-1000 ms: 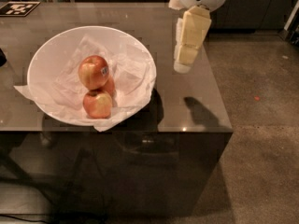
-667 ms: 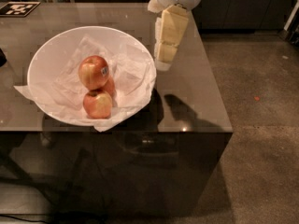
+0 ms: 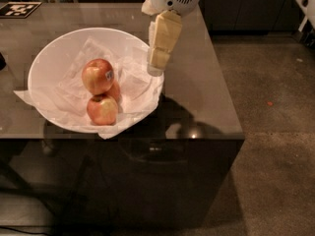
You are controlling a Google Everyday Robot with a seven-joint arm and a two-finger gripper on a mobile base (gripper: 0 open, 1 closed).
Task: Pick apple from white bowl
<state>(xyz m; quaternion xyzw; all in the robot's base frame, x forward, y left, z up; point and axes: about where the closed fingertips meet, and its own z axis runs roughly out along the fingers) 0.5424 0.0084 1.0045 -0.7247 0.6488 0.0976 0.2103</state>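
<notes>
While the gripper (image 3: 157, 67) hangs over the rim of the bowl (image 3: 47, 65), you cannot tell how far it is open. Bring it inward and down onto the stickered apple (image 3: 98, 76), which sits topmost in the bowl, and keep clear of the paper (image 3: 139, 82).

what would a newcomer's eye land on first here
The wide white bowl lined with crumpled paper, on the left of the glossy grey table, holds a stickered red-yellow apple resting on two other apples. The cream plastic gripper hangs just above the bowl's right rim, beside the fruit.
</notes>
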